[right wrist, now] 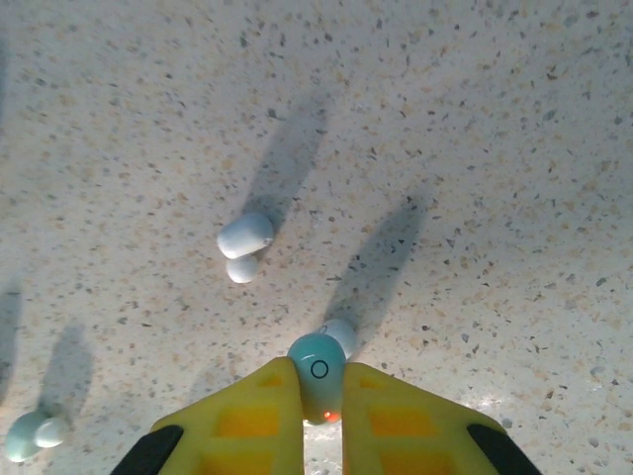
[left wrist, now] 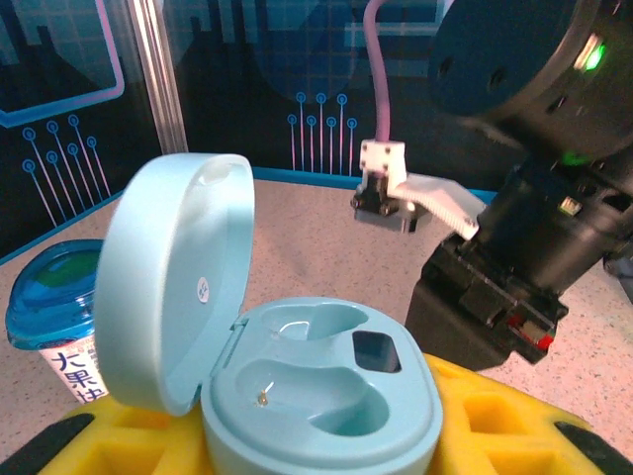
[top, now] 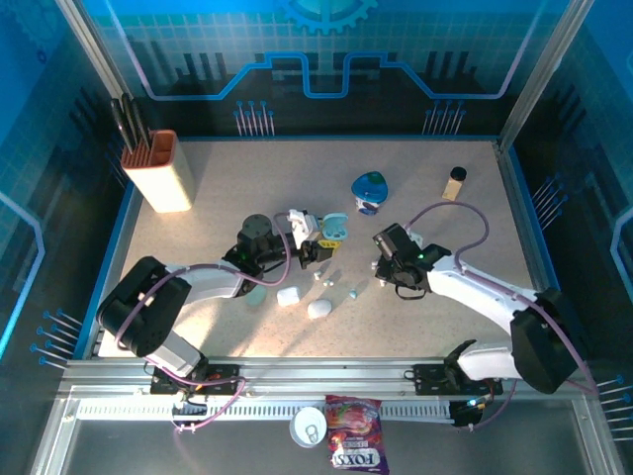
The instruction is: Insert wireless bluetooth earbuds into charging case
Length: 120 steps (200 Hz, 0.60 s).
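The left gripper grasps an open teal case between its yellow fingers, near the middle of the table. The case sits level. In the left wrist view its lid stands up on the left side, swung open on the hinge. Both sockets of the case are empty (a small metal contact shines in the nearer one). Behind the case in this view a cup with a blue lid stands at the left. The black right arm is at the right, near the case but apart from it.

The right gripper is clenched on one teal earbud, which is pinched between the two yellow fingertips. The rounded end of this earbud, with a small ring mark, faces the camera, and a red glow shows just under it. I cannot tell if it touches the table. A white rounded part shows just behind it, and I cannot tell if this belongs to the same earbud.

A pale earbud lies on the table ahead of the fingertips, well apart from them. Another earbud lies at the lower left corner of the right wrist view. In the top view the loose earbuds are scattered between the two grippers, and two white cases lie near them, closer to the arm bases.
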Available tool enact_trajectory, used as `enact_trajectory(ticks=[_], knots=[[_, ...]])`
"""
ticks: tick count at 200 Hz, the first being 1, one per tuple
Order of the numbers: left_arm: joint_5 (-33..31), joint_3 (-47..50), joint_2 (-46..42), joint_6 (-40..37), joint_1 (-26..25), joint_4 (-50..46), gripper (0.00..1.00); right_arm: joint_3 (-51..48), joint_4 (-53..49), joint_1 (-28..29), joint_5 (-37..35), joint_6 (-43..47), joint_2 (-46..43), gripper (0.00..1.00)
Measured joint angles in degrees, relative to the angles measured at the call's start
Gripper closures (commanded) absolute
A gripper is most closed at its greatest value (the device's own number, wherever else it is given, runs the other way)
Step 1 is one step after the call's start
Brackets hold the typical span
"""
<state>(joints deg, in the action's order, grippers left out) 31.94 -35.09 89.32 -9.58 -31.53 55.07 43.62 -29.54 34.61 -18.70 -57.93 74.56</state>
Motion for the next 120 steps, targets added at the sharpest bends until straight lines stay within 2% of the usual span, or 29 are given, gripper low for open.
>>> enact_trajectory(ticks=[63, 120], knots=[[-0.96, -0.2, 1.68, -0.92, -0.15, -0.46, 0.63, 0.35, -0.13, 2.01, 0.04, 2.14, -8.68, 0.85], [-1.33, -0.24, 2.43, -1.55, -0.15, -0.87, 0.63, 6.62, 0.5, 6.54, 0.28, 5.11, -12.92, 0.86]])
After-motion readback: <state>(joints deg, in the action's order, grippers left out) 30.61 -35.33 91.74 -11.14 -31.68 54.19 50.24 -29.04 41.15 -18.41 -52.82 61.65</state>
